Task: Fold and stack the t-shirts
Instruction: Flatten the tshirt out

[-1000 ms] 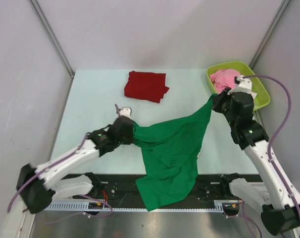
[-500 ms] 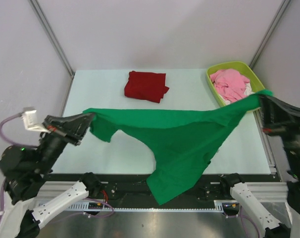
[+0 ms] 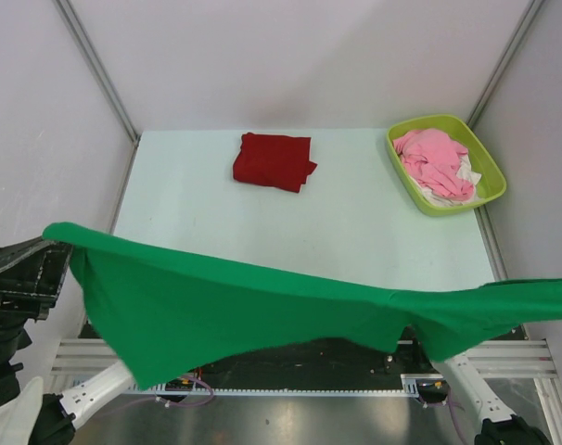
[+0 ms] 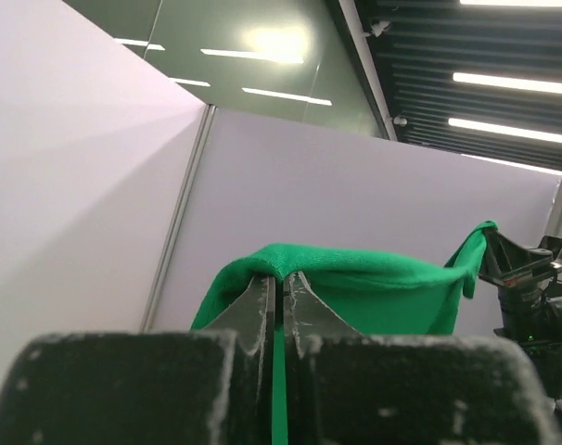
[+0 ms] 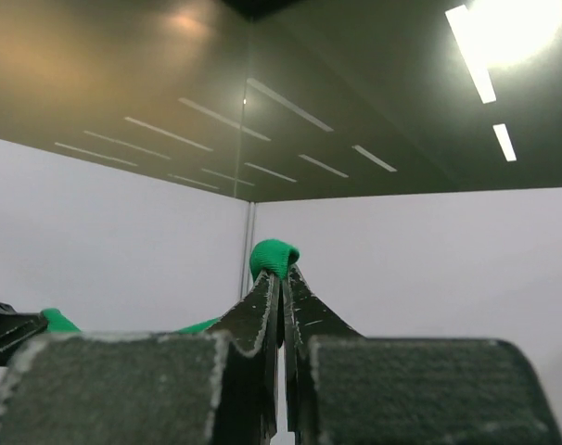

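Observation:
The bright green t-shirt hangs stretched in the air across the near edge of the table, lifted high toward the camera. My left gripper holds its left end; in the left wrist view the left gripper is shut on a fold of the green t-shirt. My right gripper is shut on the other end of the green t-shirt and is outside the top view. The dark red t-shirt lies folded at the back middle of the table.
A lime green basin at the back right holds the pink garment and a white cloth. White walls close in the table on the left, back and right.
Both grippers have risen and moved apart, lifting the green t-shirt off the table and stretching it wide. The right gripper has left the top view. The red t-shirt has not moved.

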Controlling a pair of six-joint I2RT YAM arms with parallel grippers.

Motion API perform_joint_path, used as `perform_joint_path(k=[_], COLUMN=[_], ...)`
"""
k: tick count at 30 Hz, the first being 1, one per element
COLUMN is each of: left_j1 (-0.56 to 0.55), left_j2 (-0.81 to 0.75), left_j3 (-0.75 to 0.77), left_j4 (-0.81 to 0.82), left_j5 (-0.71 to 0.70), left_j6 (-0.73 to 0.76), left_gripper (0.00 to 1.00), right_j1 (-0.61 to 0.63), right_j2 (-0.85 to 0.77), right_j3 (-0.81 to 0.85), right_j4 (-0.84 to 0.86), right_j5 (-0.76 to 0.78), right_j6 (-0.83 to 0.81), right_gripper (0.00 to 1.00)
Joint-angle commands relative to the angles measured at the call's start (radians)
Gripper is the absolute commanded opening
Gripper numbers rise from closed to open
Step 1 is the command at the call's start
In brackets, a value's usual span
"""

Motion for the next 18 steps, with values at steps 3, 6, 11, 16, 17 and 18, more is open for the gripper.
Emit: perform_joint_path(k=[3, 6, 11, 16, 17, 18], left_j1=[0.006, 0.006, 0.006, 0.05, 0.074, 0.105], left_j2=[0.116, 0.133, 0.15, 0.194, 0.221, 0.235], left_j3=[-0.025, -0.13, -0.403, -0.643, -0.713, -0.752], left_j4=[0.003, 0.03, 0.142, 0.222, 0.242, 0.277], left_j5=[-0.037, -0.08, -0.135, -0.202, -0.186, -0.164], left_j6=[0.051, 0.048, 0.01, -0.076, -0.098, -0.154], left_gripper=[0.0, 0.0, 0.0, 0.0, 0.0, 0.0], right_j1=[-0.061, -0.091, -0.102, -0.102, -0.102, -0.101], right_j2=[0.098, 0.088, 0.072, 0.146, 0.163, 0.18], right_j3=[-0.12, -0.264, -0.522, -0.768, -0.81, -0.844], right_j4=[-0.007, 0.016, 0.069, 0.084, 0.098, 0.118], right_j5=[-0.027, -0.004, 0.104, 0.191, 0.216, 0.226], right_j6=[0.056, 0.063, 0.042, 0.037, 0.04, 0.048], right_gripper=[0.0, 0.0, 0.0, 0.0, 0.0, 0.0])
